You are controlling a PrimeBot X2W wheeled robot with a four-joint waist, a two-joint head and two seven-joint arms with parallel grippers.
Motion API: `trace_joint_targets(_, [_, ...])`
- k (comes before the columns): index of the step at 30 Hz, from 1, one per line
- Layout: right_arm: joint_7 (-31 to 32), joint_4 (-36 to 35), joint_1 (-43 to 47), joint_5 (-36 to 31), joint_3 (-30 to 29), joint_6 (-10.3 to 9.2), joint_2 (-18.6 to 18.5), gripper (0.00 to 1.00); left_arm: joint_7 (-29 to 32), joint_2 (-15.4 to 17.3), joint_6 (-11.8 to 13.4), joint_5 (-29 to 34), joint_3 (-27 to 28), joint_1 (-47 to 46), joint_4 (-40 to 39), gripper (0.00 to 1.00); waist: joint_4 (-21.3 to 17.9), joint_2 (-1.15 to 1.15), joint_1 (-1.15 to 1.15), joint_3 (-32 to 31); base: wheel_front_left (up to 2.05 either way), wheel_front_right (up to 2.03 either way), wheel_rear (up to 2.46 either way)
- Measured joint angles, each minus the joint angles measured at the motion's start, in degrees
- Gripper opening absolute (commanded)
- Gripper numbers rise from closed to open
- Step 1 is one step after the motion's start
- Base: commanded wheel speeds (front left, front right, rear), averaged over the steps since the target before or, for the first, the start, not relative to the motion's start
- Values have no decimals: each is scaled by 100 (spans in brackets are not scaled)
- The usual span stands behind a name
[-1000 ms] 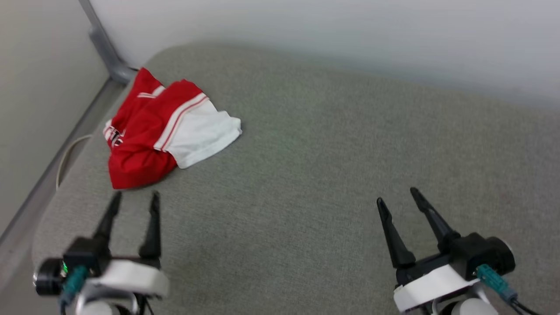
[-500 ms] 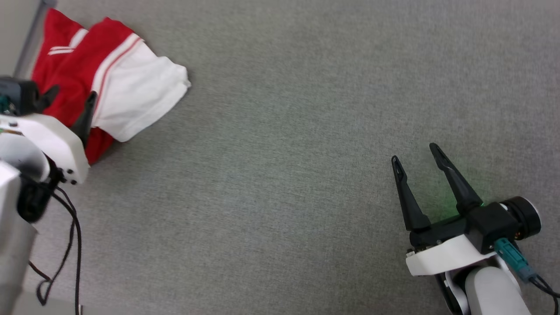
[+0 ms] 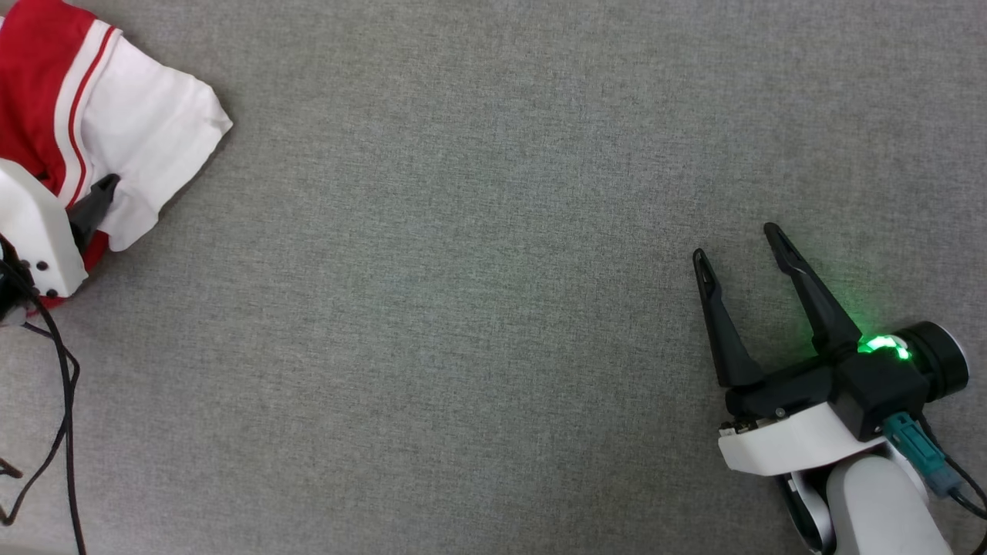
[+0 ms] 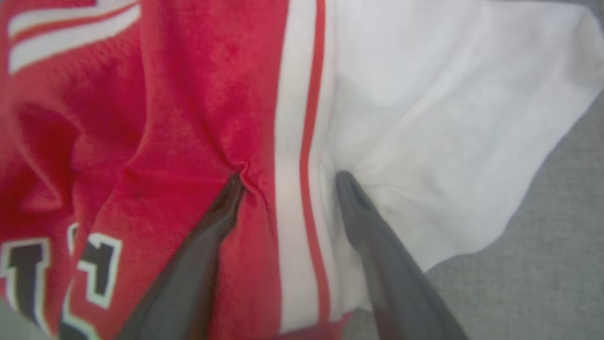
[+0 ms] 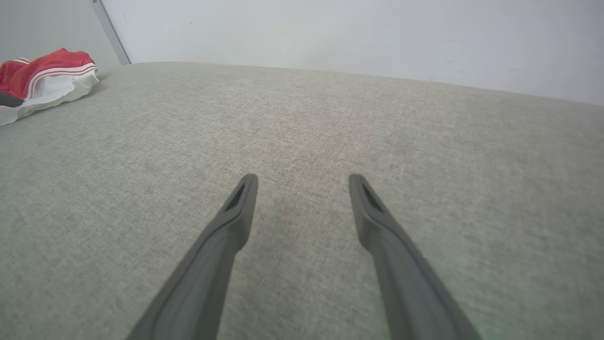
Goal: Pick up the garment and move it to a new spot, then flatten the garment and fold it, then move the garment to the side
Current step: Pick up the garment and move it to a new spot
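Left wrist view, left gripper [image 4: 290, 182]: its jaws stood apart, both tips pressed down into the garment [image 4: 212, 94], one dimpling the red body and the other the white sleeve [image 4: 448, 94].
Left wrist view, choice of spot: the striped seam [image 4: 302, 118] ran between the two fingers. I judged a pinch there would gather both panels at once and lift more of the heap.
Left wrist view, lettering [image 4: 94, 269]: dark with white edges, crumpled at the lower left. The shirt lay bunched, not flat.
Head view, garment: at the far left of the grey upholstered surface [image 3: 493, 308], partly cut off by the frame edge.
Head view, white housing [image 3: 35, 231]: the left arm's shell covered the near edge of the cloth, with one dark finger showing over the sleeve.
Head view, right gripper [image 3: 734, 243]: spread wide and holding nothing, at the near right and well apart from the shirt. It seemed parked there to leave the broad middle for the new spot.
Right wrist view, right gripper: fingers parted above the grey fabric, with nothing between them.
Right wrist view, garment: a small red-and-white heap at the far left, near the pale wall [image 5: 330, 38].
Step in hand: the pick-up, with the grasp not yet closed.
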Motion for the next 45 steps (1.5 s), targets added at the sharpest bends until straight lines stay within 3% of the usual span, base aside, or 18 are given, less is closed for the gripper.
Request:
trace_joint_targets(1, [-1, -14, 1, -19, -7, 0, -8, 100, 23, 7, 0, -131, -41, -18, 33, 29, -3, 0, 0, 17, 0, 0, 0])
trace_joint_targets(2, [-1, -26, 2, -27, -15, 0, -14, 100, 4, 7, 1, -255, -87, -28, 35, 0, -1, 0, 0, 28, 0, 0, 0])
trace_joint_targets(8, [-1, 27, 18, -74, -42, 0, -27, 100, -616, -48, 2, -566, -416, -39, 115, 0, 60, 0, 0, -61, 0, 0, 0])
trace_joint_targets(19, [2, 436, 75, 80, 122, -1, 38, 100, -2682, 37, 1, -304, -839, -5, 96, 0, 99, 0, 0, -936, 0, 0, 0])
trace_joint_targets(28, [2, 664, 352, 253, 26, -1, 114, 100, -3261, 99, 114, 35, -1096, 218, -600, 0, -15, 0, -1, -1924, 0, 0, 0])
trace_joint_targets(35, [2, 709, 454, 390, -104, 0, 132, 100, -3147, -256, 690, 249, -1402, 548, -1556, 0, -243, 0, -1, -2422, 0, 0, 0])
trace_joint_targets(40, [2, 677, 509, 515, -263, -1, 132, 100, -2980, -811, 1306, 376, -1658, 799, -2270, 0, -522, 0, -2, -2564, 0, 0, 0])
trace_joint_targets(45, [2, 612, 479, 541, -499, -1, 134, 100, -2883, -1499, 1619, 416, -1928, 923, -2323, 0, -837, 0, -2, -2581, 0, 0, 0])
